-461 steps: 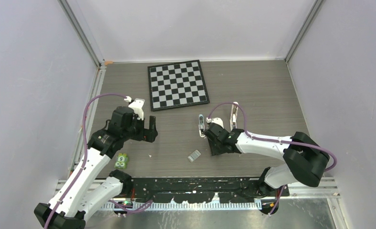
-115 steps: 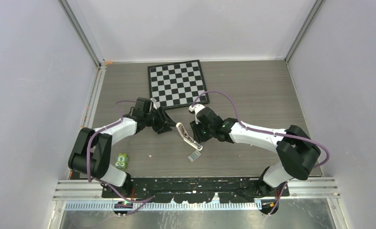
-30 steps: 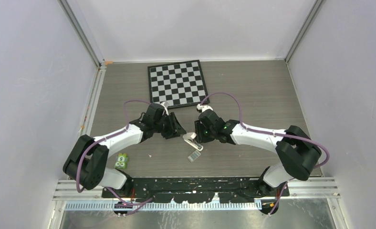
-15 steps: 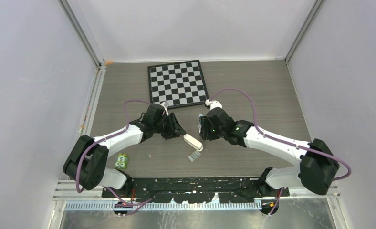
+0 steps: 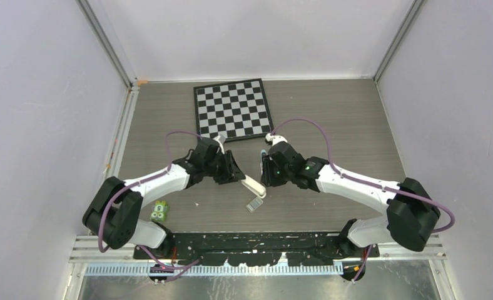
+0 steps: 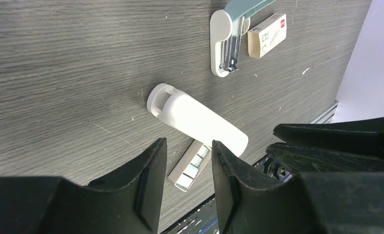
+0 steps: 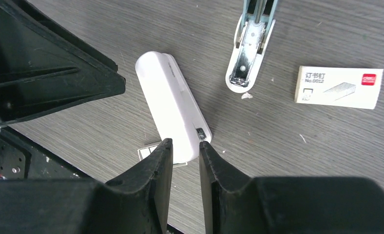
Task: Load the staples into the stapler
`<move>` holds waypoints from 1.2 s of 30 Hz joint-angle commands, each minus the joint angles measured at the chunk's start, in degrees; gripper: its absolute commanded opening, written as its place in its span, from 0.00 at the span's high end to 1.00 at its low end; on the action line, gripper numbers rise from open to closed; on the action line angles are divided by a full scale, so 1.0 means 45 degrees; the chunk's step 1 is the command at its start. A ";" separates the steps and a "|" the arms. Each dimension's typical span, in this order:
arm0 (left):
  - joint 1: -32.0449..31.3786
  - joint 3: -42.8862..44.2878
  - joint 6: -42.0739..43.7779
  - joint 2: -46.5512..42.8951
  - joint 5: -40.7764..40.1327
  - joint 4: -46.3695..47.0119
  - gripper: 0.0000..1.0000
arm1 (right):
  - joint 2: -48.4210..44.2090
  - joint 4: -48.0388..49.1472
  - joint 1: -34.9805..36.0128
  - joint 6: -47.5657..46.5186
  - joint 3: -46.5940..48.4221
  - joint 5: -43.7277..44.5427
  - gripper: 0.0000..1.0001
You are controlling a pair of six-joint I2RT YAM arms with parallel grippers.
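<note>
The white stapler (image 5: 253, 186) lies closed and flat on the wood table between my two grippers. It shows as a rounded white bar in the left wrist view (image 6: 196, 119) and the right wrist view (image 7: 172, 105). The staples (image 5: 254, 205), a small silvery block, rest on the table just nearer than the stapler's near end (image 6: 190, 166); in the right wrist view they (image 7: 147, 152) are partly hidden by a finger. My left gripper (image 6: 187, 144) hovers open just left of the stapler, nothing between its fingers. My right gripper (image 7: 185, 142) hovers to its right, jaws narrowly apart and empty.
A light-blue-and-white stapler (image 7: 251, 46) lies open just beyond the white one, with a cream staple box (image 7: 338, 87) beside it. A chessboard (image 5: 233, 110) lies at the back. A small green object (image 5: 160, 210) sits near the left arm's base. The table's front rail (image 5: 256, 240) is close.
My right gripper has come off the stapler, pulled back to the right, then eased in again with its jaws narrower. The stapler now lies flat and closed. The left gripper shifted slightly right.
</note>
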 commanded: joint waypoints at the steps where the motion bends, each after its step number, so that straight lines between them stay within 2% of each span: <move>1: -0.0142 0.0051 0.0156 0.0260 -0.0283 0.0272 0.60 | 0.0659 0.0622 0.0063 0.0113 0.0094 -0.0587 0.69; 5: -0.0164 -0.0062 0.0229 0.0506 -0.0338 0.0372 0.61 | 0.1154 0.0790 0.0079 0.0252 -0.0275 -0.1091 0.71; 12: -0.0158 -0.0210 0.0410 0.0891 -0.0548 0.0466 0.62 | 0.1726 0.1213 0.0139 0.0780 -0.1511 -0.0809 0.72; 18: -0.0157 -0.0106 0.0420 0.0910 -0.0622 0.0416 0.62 | 0.1850 0.1186 0.0161 0.0795 -0.1577 -0.0228 0.72; 22: -0.0138 0.0511 0.0917 0.0139 -0.1260 -0.0948 0.59 | 0.1192 0.0535 0.0157 0.0396 -0.0860 0.0110 0.69; 25: -0.0149 0.1397 0.1696 -0.1232 -0.1919 -0.2527 0.57 | 0.0475 0.0169 0.0162 0.0016 -0.0212 0.0148 0.61; 29: -0.0144 0.2360 0.2709 -0.3286 -0.3243 -0.4453 0.48 | 0.0107 0.0302 0.0150 -0.0545 0.0254 -0.0051 0.52; 33: -0.0140 0.2938 0.3725 -0.5136 -0.4704 -0.5895 0.34 | 0.0915 -0.0146 0.0212 -0.1245 0.1092 -0.0227 0.44; 36: -0.0150 0.3119 0.4232 -0.6209 -0.5418 -0.6843 0.12 | 0.1660 -0.0413 0.0268 -0.1519 0.1586 -0.0289 0.40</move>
